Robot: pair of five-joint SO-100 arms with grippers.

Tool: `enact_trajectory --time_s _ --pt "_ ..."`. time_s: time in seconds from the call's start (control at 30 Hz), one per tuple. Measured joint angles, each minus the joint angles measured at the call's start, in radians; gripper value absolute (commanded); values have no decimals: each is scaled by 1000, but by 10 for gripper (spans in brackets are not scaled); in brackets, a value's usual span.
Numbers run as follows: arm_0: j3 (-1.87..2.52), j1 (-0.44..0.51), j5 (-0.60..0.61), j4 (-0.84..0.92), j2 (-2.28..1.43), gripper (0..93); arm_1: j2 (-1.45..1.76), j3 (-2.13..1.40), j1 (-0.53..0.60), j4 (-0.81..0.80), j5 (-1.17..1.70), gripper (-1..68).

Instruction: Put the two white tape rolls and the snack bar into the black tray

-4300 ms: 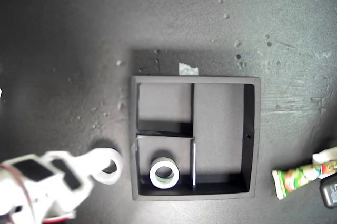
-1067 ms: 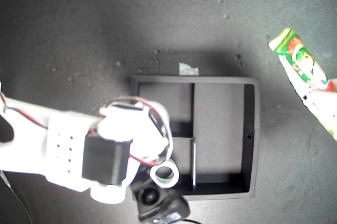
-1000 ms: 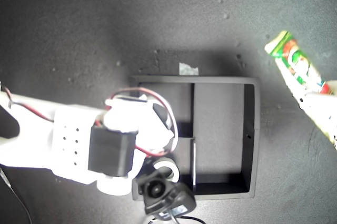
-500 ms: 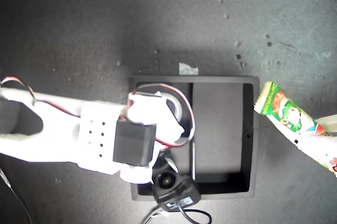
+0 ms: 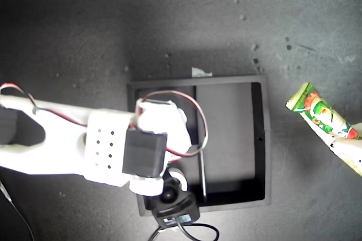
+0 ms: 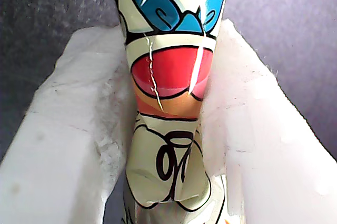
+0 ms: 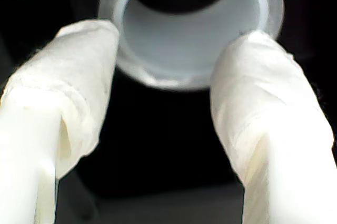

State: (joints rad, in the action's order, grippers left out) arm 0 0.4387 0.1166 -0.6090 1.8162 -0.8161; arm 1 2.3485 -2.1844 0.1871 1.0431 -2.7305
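While my first gripper (image 6: 168,145) holds the snack bar (image 5: 319,117) pinched between its two white padded fingers (image 6: 73,145), the bar hangs at the exterior view's right edge, well apart from the black tray (image 5: 259,139) and outside its right wall. Its long axis runs on a slant there, from the free crimped end, which points up and toward the tray, down to the held end at the edge. The long compartment of the tray runs up and down in that view, so we judge that the bar must travel toward the exterior view's left and also turn until it lies along this compartment. This arm is clearly the nearer one for it.

My second gripper (image 7: 168,77) is over the small compartments on the tray's left side in the exterior view. In the second wrist view a white tape roll (image 7: 184,29) sits just ahead of the fingertips (image 7: 89,50), its hole facing the camera. The fingers stand apart and flank its rim, but we cannot tell whether they press it or have let it go. Part of a white ring (image 5: 180,180) shows near the tray's lower left compartment, half hidden under the arm.

On the packet we see only cartoon drawing in blue, red and orange; no brand or word can be read.
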Motion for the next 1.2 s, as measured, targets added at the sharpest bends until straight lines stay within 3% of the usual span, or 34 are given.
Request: enact_trajectory --time_s 0.17,0.57,0.83,0.97,1.2 --pt "101 -29 40 0 -121 131 0 41 -127 -74 575 -7" --pt "245 -40 -15 0 -313 148 -41 87 -115 -227 1879 -7" --pt "600 -97 -362 0 -739 148 -350 268 -115 -322 2326 -7" --pt "897 -89 -565 -57 -1012 103 -673 563 -115 -187 2450 -7" --pt "1497 -92 -687 -299 -1520 15 -991 953 -94 0 2539 -5"
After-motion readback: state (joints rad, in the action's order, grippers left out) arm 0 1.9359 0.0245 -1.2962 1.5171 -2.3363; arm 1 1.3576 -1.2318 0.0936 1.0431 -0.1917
